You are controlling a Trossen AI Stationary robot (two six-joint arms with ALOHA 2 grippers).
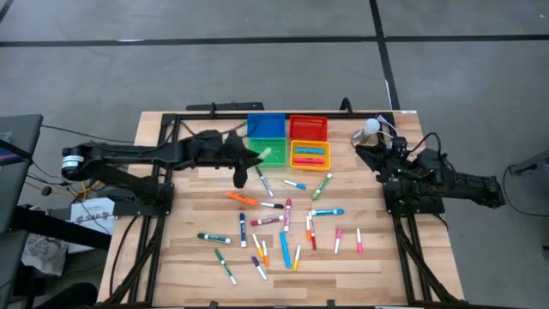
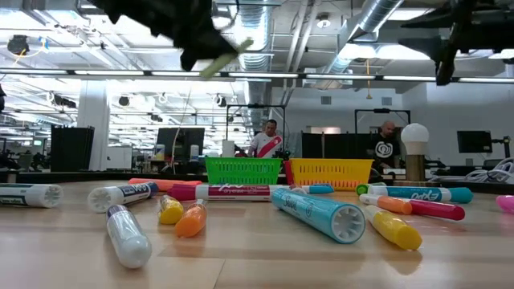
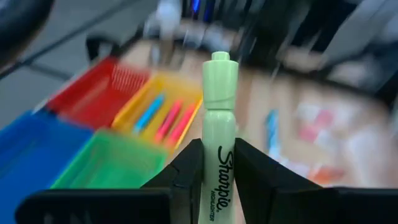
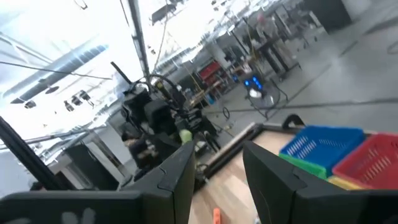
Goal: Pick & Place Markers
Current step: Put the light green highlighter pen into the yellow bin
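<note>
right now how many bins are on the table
4, in a square block at the table's far edge: blue bin and red bin behind, green bin and yellow bin in front. The left hand partly covers the green one.

Overhead, table-level, two wrist views, bins [image 1: 287, 140] shared

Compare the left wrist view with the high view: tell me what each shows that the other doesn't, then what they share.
Only the left wrist view shows the "Sharpie" lettering on the light green highlighter and the left gripper closed on its barrel.

Only the high view shows the right arm waiting at the table's right edge, its gripper empty, and the many markers scattered across the table.

Both show the highlighter carried near the green bin, with the blue bin, red bin and yellow bin alongside, the yellow one holding a few markers.
</note>
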